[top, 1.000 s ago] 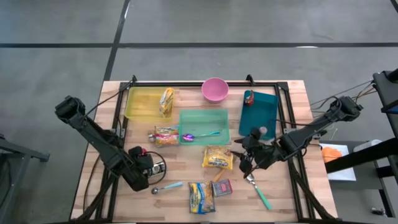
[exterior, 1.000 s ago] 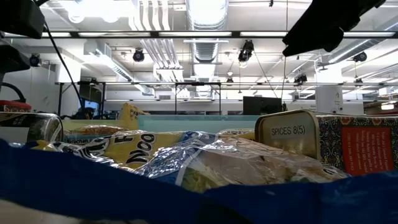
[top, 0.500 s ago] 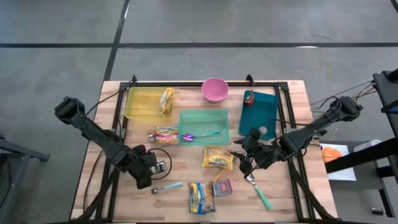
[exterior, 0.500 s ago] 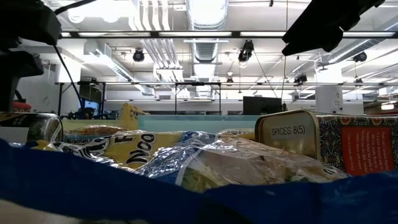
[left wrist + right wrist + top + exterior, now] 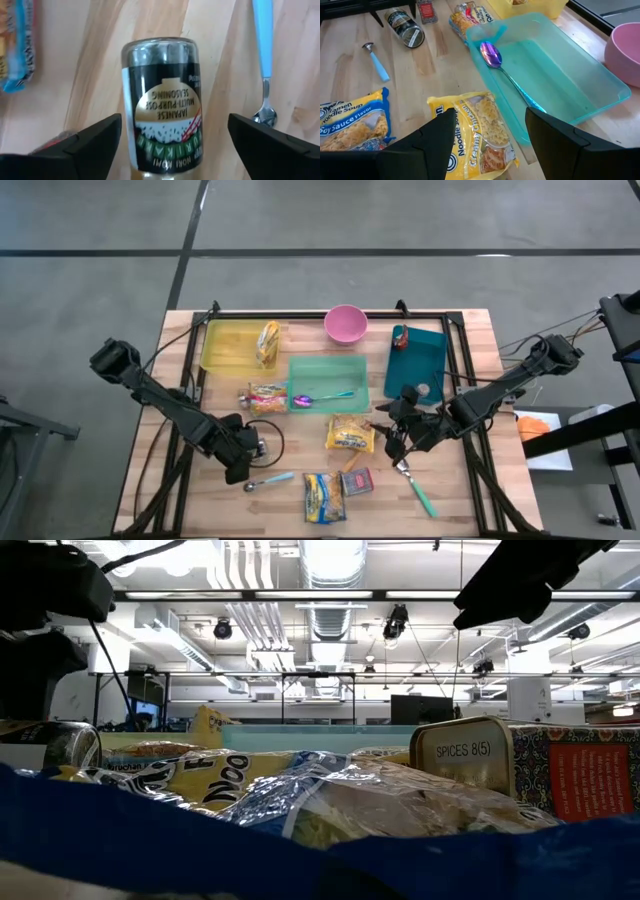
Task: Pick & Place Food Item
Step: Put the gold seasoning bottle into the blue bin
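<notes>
The left gripper (image 5: pixel 170 145) is held pointing steeply down over a seasoning jar (image 5: pixel 164 100), its fingers (image 5: pixel 85 145) spread wide on either side of the jar and not touching it. The jar is laid on its side on the tabletop (image 5: pixel 65 75), just beside a blue spoon (image 5: pixel 263 55). The right gripper (image 5: pixel 490 135) is held open and empty above a noodle packet (image 5: pixel 477 135), near a green tray (image 5: pixel 560 75) in which a purple spoon (image 5: pixel 492 55) is lying.

trays (image 5: pixel 328 383) 3 | bowl (image 5: pixel 346 324) 1 | spoons (image 5: pixel 268 480) 3 | noodle packets (image 5: pixel 350 433) 4 | jars 2
</notes>
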Motion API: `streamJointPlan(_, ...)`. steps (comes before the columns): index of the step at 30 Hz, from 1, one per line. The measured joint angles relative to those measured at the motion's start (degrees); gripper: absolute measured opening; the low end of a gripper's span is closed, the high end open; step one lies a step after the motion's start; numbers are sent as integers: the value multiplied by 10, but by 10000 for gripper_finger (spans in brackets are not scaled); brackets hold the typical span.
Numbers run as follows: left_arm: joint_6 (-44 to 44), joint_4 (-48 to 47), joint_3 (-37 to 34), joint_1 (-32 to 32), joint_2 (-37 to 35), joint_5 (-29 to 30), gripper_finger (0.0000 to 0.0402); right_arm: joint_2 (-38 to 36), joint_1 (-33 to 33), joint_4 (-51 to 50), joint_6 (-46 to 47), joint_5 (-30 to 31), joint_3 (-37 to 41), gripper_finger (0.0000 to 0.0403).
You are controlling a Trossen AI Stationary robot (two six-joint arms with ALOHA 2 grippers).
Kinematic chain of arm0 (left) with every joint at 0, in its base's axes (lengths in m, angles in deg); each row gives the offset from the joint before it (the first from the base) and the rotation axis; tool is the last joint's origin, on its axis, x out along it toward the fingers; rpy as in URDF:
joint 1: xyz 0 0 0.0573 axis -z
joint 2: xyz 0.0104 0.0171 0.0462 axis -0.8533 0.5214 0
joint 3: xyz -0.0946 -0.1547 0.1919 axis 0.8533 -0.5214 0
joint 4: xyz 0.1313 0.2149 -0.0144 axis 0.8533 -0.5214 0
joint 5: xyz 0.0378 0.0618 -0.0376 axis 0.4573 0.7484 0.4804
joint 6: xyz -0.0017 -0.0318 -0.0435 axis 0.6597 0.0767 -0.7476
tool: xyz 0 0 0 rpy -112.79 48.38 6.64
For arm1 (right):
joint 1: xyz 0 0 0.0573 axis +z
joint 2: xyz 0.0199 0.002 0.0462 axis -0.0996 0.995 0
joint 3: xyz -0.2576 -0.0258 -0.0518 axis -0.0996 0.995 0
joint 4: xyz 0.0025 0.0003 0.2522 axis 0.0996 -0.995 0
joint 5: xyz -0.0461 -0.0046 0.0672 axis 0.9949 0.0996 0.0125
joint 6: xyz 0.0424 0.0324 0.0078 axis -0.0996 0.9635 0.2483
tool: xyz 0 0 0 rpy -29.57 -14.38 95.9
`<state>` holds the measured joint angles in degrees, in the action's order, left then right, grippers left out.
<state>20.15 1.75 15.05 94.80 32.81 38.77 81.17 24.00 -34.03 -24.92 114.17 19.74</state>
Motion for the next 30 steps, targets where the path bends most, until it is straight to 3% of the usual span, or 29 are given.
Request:
streamJointPlan(16, 57, 12, 1, -1, 109, -1, 371, 0, 0, 23, -40, -25, 0, 237)
streamJointPlan(25, 59, 33, 2, -13, 117, -19, 281, 0, 0, 46, -69, -32, 0, 237)
streamJointPlan(30, 51, 38, 2, -18, 116, -23, 281, 0, 0, 46, -70, -43, 0, 237)
